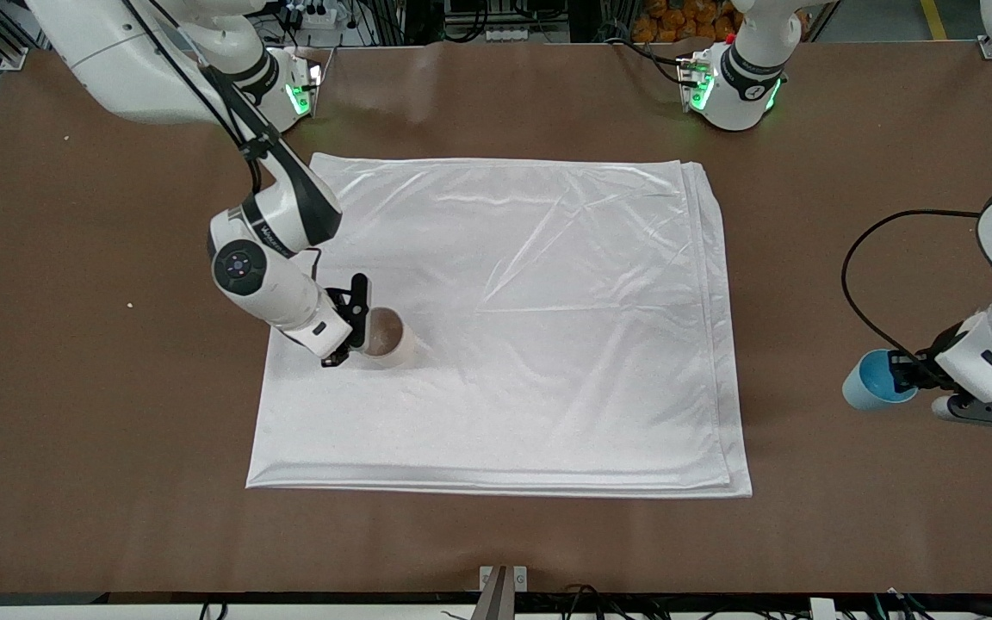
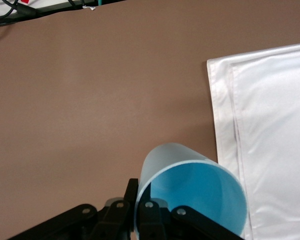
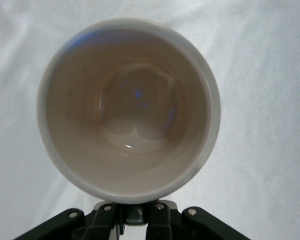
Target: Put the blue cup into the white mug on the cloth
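The white mug [image 1: 390,342] is held above the cloth [image 1: 548,327], toward the right arm's end, its beige inside facing up. My right gripper [image 1: 355,332] is shut on the mug's small dark handle [image 3: 140,216], below the mug [image 3: 130,110] in the right wrist view, where cloth [image 3: 270,75] fills the rest. My left gripper [image 1: 903,375] is shut on the rim of the blue cup [image 1: 869,381], with one finger inside and one outside. The blue cup [image 2: 190,192] hangs tilted in my left gripper [image 2: 138,212] over bare table beside the cloth's edge [image 2: 225,135], toward the left arm's end.
The brown table [image 1: 117,430] surrounds the cloth on all sides. A black cable [image 1: 849,267] loops out from the left arm above the table. The arm bases [image 1: 733,86] stand along the table's edge farthest from the front camera. Wires lie along the edge nearest the front camera.
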Robot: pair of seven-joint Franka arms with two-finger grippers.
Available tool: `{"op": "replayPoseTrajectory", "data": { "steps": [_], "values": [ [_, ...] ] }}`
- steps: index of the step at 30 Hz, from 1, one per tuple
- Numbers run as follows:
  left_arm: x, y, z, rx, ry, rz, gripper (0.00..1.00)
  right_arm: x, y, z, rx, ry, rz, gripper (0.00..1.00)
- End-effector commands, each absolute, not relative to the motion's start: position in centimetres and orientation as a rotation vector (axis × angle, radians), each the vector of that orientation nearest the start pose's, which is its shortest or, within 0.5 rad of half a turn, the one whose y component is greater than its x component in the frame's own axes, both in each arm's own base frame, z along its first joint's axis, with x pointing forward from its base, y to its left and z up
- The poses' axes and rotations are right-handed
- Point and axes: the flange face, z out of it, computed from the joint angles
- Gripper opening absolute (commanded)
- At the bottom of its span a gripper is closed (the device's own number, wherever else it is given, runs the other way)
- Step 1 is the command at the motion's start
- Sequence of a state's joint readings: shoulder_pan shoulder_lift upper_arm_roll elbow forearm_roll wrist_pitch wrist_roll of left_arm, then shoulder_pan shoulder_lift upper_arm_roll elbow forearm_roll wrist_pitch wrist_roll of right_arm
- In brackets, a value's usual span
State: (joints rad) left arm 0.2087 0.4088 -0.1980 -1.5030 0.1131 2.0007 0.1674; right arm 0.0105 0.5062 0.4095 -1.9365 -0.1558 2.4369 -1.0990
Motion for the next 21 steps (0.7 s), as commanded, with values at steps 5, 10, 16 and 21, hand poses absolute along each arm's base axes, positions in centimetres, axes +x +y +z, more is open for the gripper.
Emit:
{"op": "replayPoseTrajectory", "data": {
  "steps": [5,10,16,21],
  "values": [
    [67.9,3.0,46.7,-3.141,0.345,-0.078,0.00,54.1,30.2,25.1,2.292,2.173,0.069,0.00],
    [67.7,-0.6,47.8,-3.152,0.346,-0.042,0.00,52.9,32.3,24.8,2.276,2.163,0.063,0.00],
    [66.9,-6.1,50.0,-3.156,0.302,-0.061,0.00,51.7,34.4,24.6,2.302,2.136,0.061,0.02],
    [66.0,-11.0,50.8,-3.184,0.318,-0.072,0.00,51.1,35.4,23.9,2.290,2.159,0.055,0.09]
  ]
}}
